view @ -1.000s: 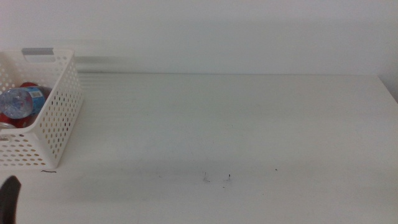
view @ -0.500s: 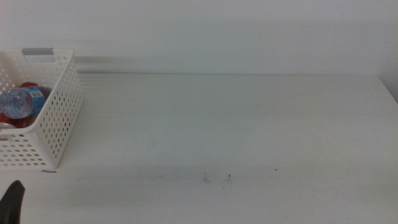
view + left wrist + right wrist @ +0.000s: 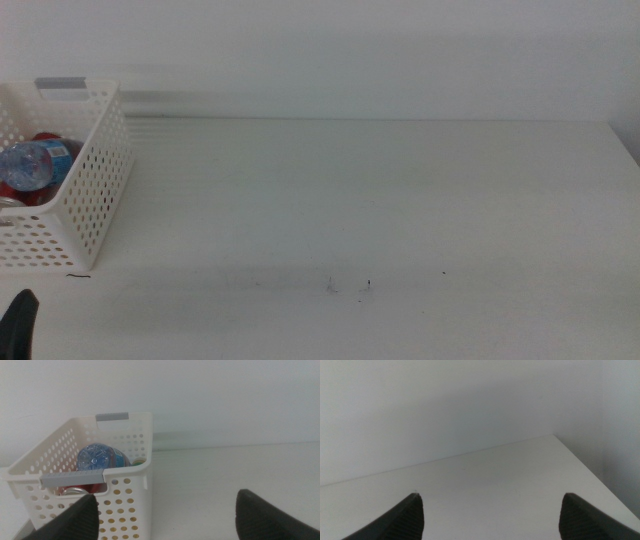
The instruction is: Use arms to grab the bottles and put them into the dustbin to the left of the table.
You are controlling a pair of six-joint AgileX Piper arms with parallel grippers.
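**Mia:** What is nearest in the middle view?

**Ben:** A dark tip of the left claw [image 3: 18,322] pokes up at the bottom left corner. In its own wrist view, the left claw [image 3: 167,512] has its two jaws spread wide apart. There is nothing between them.

**Mia:** And the right claw?

**Ben:** The right claw [image 3: 490,512] does not show in the middle view. Its wrist view shows its jaws wide apart too, holding nothing. Under them is only bare white worktop [image 3: 485,485], out to the worktop's far corner.

**Mia:** Where is the dustbin?

**Ben:** The dustbin [image 3: 95,190] sits at the left edge of the worktop [image 3: 380,200], a bit farther back than the left claw. It is a white basket with lots of little round holes in its sides. It has a grey handle strip [image 3: 62,85] on its far rim. The left wrist view shows the dustbin [image 3: 127,495] close in front of the left claw.

**Mia:** What is inside it?

**Ben:** A clear water bottle [image 3: 30,163] with a blue label lies on top. In the left wrist view the water bottle [image 3: 97,457] shows its round, bumpy bottom. Under it is a red soda can [image 3: 75,490], whose shiny top peeks out below the near handle. A bit of yellow and green [image 3: 137,461] shows beside the bottle, but too little to tell what it is.

**Mia:** And the rest of the worktop?

**Ben:** A few tiny dark specks [image 3: 368,286] sit near the front. Behind the worktop stands a plain white wall [image 3: 350,50].
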